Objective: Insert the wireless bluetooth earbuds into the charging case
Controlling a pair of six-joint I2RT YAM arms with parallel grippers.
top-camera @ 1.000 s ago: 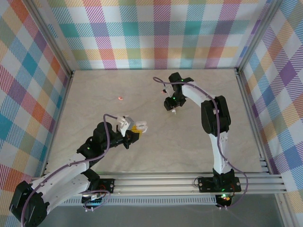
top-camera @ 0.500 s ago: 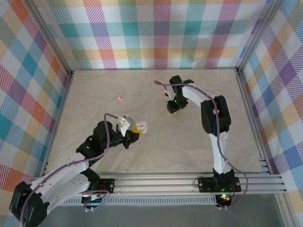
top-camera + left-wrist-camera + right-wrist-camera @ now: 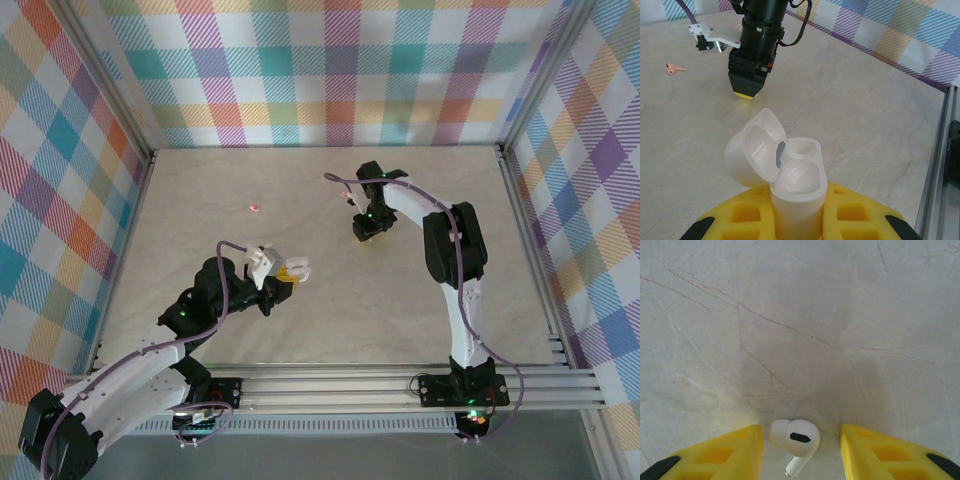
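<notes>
My left gripper (image 3: pixel 283 278) is shut on a white charging case (image 3: pixel 797 185), held upright between the yellow fingers (image 3: pixel 740 220) with its lid flipped open to the left. The case's near and far sockets are hollow. A white earbud (image 3: pixel 799 437) lies on the table between the yellow fingers of my right gripper (image 3: pixel 801 442), which stands open with a gap on each side. That gripper points down at the table's middle back (image 3: pixel 366 232). A salmon-pink earbud (image 3: pixel 254 208) lies alone at the back left.
Plaid walls close the table on three sides. An aluminium rail (image 3: pixel 400 385) runs along the near edge, and a metal frame (image 3: pixel 940 165) borders the right side. The marbled tabletop (image 3: pixel 330 310) between the two arms is open.
My right gripper has shifted slightly right and settled lower over the white earbud, with its jaws narrowed. My left gripper holds the case much as before.
</notes>
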